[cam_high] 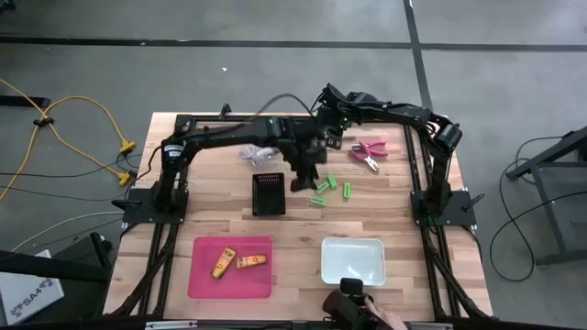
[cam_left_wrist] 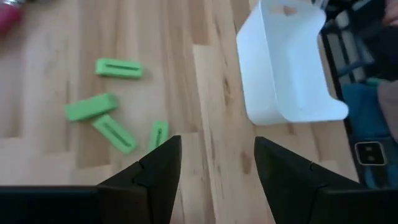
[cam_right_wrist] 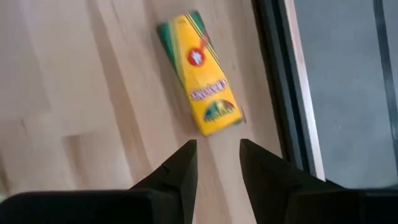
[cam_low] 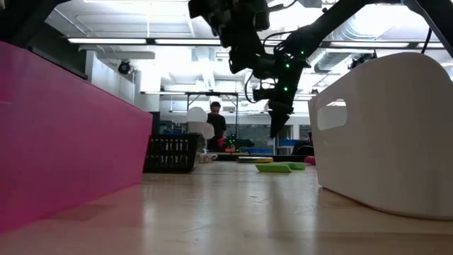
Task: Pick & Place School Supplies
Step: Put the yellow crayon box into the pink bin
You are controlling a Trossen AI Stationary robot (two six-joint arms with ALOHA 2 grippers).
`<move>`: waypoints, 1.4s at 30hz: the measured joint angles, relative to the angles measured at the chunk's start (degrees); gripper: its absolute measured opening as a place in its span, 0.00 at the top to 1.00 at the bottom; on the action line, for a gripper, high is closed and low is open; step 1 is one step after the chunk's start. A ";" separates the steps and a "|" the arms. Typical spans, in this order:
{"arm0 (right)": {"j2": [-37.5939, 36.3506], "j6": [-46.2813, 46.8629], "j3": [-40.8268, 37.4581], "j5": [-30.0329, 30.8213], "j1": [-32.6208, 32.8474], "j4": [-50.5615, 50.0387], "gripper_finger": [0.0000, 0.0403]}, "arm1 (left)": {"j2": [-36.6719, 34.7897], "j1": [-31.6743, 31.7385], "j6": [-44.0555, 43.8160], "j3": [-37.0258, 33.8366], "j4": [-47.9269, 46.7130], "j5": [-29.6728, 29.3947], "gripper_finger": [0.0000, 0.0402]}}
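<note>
Four green pieces (cam_left_wrist: 102, 106) beside open, empty left claw (cam_left_wrist: 214, 171); one crayon box (cam_right_wrist: 199, 73) just ahead of open, empty right claw (cam_right_wrist: 217, 158); two more on pink tray (cam_high: 229, 280).

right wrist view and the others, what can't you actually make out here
- Crayon box in the right wrist view: small print blurred; hidden under the arms in the high view.
- Pink tray in the low view: its wall hides what lies inside.
- White bin in the left wrist view: far end cut off by the picture's edge.
- Green pieces in the low view: seen edge-on, count unclear.
</note>
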 joint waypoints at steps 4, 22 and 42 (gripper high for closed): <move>0.00 -0.76 0.00 -4.05 -1.75 -0.37 0.73 | -1.73 2.55 1.69 0.00 -0.82 -0.47 0.51; 0.00 -1.82 0.61 -11.35 -2.37 0.27 0.73 | -2.97 11.68 12.89 -5.41 -1.43 11.50 0.51; 1.95 15.47 3.82 -18.40 -4.39 0.83 0.73 | -3.30 16.30 17.59 -6.12 -0.49 18.17 0.51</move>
